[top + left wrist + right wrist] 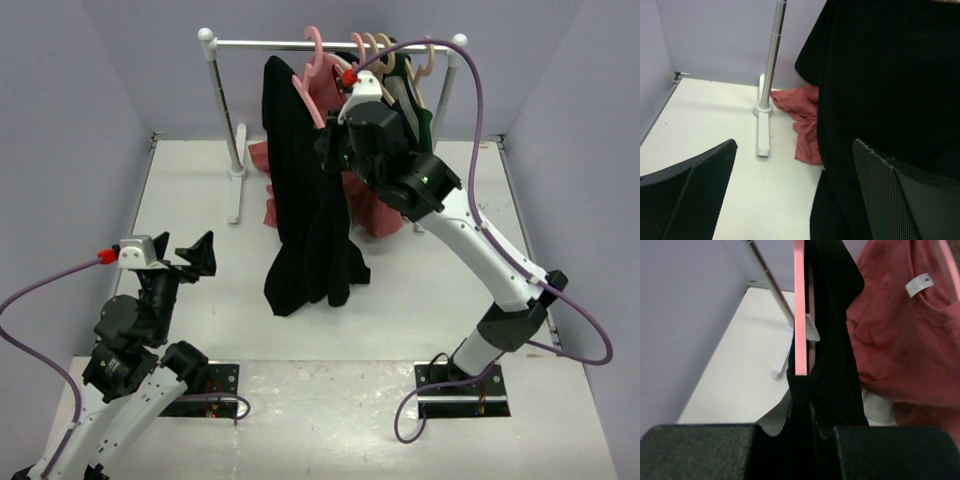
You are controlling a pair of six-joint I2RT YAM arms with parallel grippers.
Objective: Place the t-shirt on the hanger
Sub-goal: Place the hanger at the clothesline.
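Black t-shirt (297, 185), pink hanger (799, 315), salmon-red shirt (900, 340), white table (195, 205)

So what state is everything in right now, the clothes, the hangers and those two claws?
plain black cloth t-shirt: draped over the slim pink plastic hanger, pinched by the right gripper.
pink hanger: hooked on the metal rail.
salmon-red shirt: hanging, hem resting on the table.
dark green garment: hanging from the rail.
left gripper: open, empty.
right gripper: shut on the t-shirt.

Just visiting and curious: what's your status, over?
Left end effector open, empty. Right end effector shut on t-shirt by hanger. Red shirt hangs alongside.
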